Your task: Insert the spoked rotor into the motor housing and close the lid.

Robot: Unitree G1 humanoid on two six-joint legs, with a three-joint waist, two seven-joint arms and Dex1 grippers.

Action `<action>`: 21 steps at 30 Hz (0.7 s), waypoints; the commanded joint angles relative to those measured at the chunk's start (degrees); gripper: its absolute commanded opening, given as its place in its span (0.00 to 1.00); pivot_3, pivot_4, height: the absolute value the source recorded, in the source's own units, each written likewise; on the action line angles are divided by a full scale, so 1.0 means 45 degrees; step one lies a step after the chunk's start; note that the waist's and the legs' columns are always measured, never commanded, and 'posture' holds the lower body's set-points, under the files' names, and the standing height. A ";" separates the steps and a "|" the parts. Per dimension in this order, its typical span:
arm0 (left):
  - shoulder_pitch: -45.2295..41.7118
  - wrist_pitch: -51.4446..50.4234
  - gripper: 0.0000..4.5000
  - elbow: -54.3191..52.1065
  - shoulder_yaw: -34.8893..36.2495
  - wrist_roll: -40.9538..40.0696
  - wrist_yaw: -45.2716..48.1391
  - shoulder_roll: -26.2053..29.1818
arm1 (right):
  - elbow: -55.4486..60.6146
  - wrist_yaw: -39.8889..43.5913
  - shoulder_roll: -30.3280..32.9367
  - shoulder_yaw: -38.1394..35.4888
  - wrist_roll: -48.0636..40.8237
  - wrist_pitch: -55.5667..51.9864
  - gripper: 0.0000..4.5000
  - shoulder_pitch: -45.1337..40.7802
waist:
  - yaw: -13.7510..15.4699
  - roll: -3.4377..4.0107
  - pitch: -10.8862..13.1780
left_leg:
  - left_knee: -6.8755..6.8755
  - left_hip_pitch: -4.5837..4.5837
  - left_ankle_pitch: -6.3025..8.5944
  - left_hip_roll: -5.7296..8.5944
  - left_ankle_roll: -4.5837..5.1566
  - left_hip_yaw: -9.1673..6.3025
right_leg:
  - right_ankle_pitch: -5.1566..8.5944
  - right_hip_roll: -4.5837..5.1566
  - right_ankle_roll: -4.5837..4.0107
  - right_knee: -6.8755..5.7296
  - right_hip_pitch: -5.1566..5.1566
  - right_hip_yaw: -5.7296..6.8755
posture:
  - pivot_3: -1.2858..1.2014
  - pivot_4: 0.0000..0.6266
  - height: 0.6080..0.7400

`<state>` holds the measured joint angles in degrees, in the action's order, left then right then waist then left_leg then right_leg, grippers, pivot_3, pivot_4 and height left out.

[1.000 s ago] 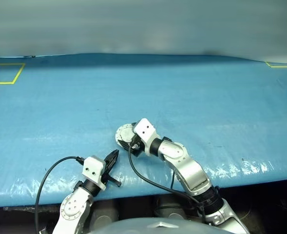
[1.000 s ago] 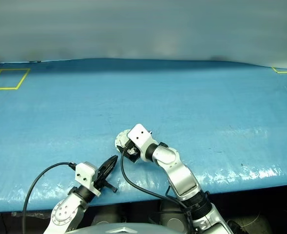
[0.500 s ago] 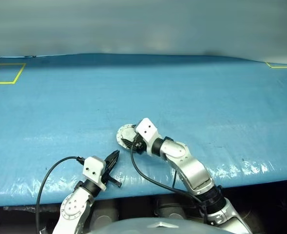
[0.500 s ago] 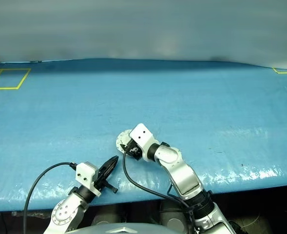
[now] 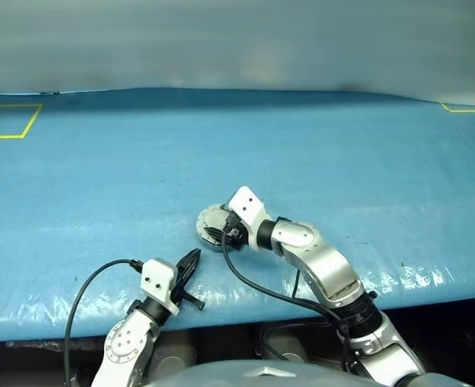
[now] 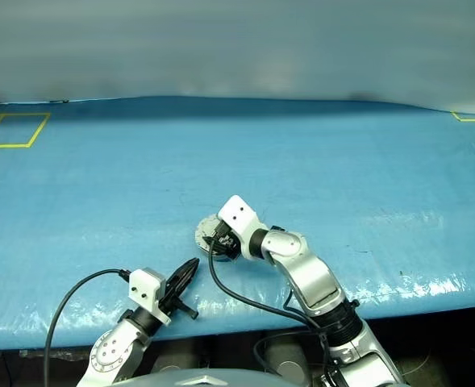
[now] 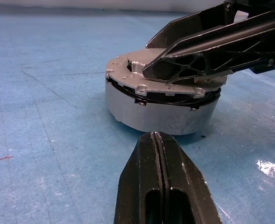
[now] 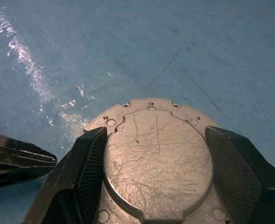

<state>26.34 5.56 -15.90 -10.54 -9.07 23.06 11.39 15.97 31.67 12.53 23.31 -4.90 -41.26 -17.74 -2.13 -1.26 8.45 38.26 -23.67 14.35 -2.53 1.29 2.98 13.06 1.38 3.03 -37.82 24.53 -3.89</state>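
Observation:
The motor housing (image 7: 160, 116), a round grey metal cup, sits on the blue table near its front edge. The lid (image 8: 156, 158), plain scratched grey, lies flat on top of it. A thin dark band shows in the seam between them. The spoked rotor is hidden. My right gripper (image 8: 156, 135) is closed on the lid, with one black finger (image 8: 88, 168) at each side of the lid's raised plate. From the left wrist view, those fingers (image 7: 212, 46) lie across the lid's top. My left gripper (image 7: 155, 135) is shut and empty, pointing at the housing's wall from a short way off.
The blue sheet on the table (image 5: 342, 161) stretches wide and bare behind and beside the housing. Yellow tape squares (image 5: 7, 121) mark the far left and far right corners. The table's front edge runs just behind my left gripper (image 5: 193, 256), and a black cable (image 5: 253, 282) trails from my right wrist.
My right wrist has tipped and shifted slightly to the right above the housing, and the disc under it now looks flatter and greyer. The left gripper has stayed where it was.

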 commanded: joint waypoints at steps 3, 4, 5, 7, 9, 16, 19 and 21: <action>0.0053 0.0229 0.00 -0.0179 -0.0079 0.0011 -0.0032 -0.0046 | -0.0195 -0.0242 -0.0203 0.0080 0.0045 0.0703 0.67 0.0149 | -0.0002 0.0000 -0.0001 | 0.0000 0.0001 0.0000 0.0000 0.0000 -0.0001 | 0.0000 0.0000 0.0001 -0.0001 -0.0001 0.0000 | 0.52 0.24 1.00; 0.0057 0.0219 0.00 -0.0188 -0.0084 0.0015 -0.0038 -0.0043 | -0.0290 -0.0285 -0.0248 0.0098 0.0044 0.0843 0.67 0.0256 | -0.0005 -0.0001 -0.0001 | 0.0000 0.0002 0.0000 0.0000 0.0000 0.0000 | 0.0001 -0.0001 0.0002 0.0000 -0.0001 0.0000 | 0.52 0.24 1.00; 0.0064 0.0218 0.00 -0.0195 -0.0089 0.0017 -0.0037 -0.0036 | -0.0377 -0.0317 -0.0287 0.0127 0.0045 0.0987 0.67 0.0372 | -0.0008 0.0000 -0.0001 | -0.0001 0.0002 0.0000 -0.0001 0.0000 0.0001 | 0.0002 -0.0001 0.0002 0.0000 -0.0002 0.0000 | 0.52 0.24 1.00; 0.0077 0.0217 0.00 -0.0202 -0.0090 0.0010 -0.0028 -0.0019 | -0.0526 -0.0375 -0.0290 0.0285 0.0160 0.1260 0.67 0.0600 | -0.0014 -0.0001 -0.0001 | -0.0001 0.0003 0.0000 -0.0001 0.0000 0.0001 | 0.0006 -0.0001 0.0010 -0.0001 -0.0003 -0.0001 | 0.52 0.24 1.00; 0.0076 0.0201 0.00 -0.0209 -0.0097 0.0006 -0.0018 -0.0003 | -0.0602 -0.0393 -0.0271 0.0489 0.0260 0.1534 0.67 0.0825 | -0.0023 -0.0002 -0.0003 | 0.0000 0.0008 0.0000 -0.0002 0.0000 0.0001 | 0.0008 -0.0001 0.0014 -0.0001 -0.0005 -0.0001 | 0.52 0.24 1.00; 0.0047 0.0195 0.00 -0.0184 -0.0109 0.0020 -0.0003 0.0027 | -0.0760 -0.0273 -0.0475 0.0410 0.0051 0.1581 0.67 0.1049 | -0.0023 -0.0003 -0.0005 | -0.0002 0.0010 0.0000 -0.0004 0.0000 0.0003 | 0.0011 -0.0002 0.0016 0.0000 -0.0004 -0.0003 | 0.52 0.24 1.00; 0.0017 0.0186 0.00 -0.0159 -0.0122 0.0028 -0.0016 0.0011 | -0.0895 -0.0153 -0.0454 0.0223 -0.0061 0.1397 0.67 0.0832 | -0.0025 -0.0003 -0.0005 | -0.0003 0.0011 0.0000 -0.0005 0.0000 0.0002 | 0.0009 -0.0003 0.0013 -0.0001 -0.0004 -0.0002 | 0.52 0.24 1.00; -0.0004 0.0174 0.00 -0.0147 -0.0141 0.0034 -0.0015 0.0005 | -0.1026 -0.0077 -0.0305 0.0225 0.0042 0.1411 0.67 0.0603 | -0.0028 -0.0003 -0.0005 | -0.0003 0.0011 0.0000 -0.0006 0.0000 0.0004 | 0.0009 -0.0003 0.0012 -0.0001 -0.0005 -0.0003 | 0.52 0.24 1.00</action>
<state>26.32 5.56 -15.90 -10.80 -9.02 22.90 11.48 12.49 30.36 10.89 23.76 -4.55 -34.08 -14.81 -2.26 -1.28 8.43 38.24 -23.60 14.35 -2.56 1.29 3.00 13.10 1.37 3.08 -37.83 24.50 -3.90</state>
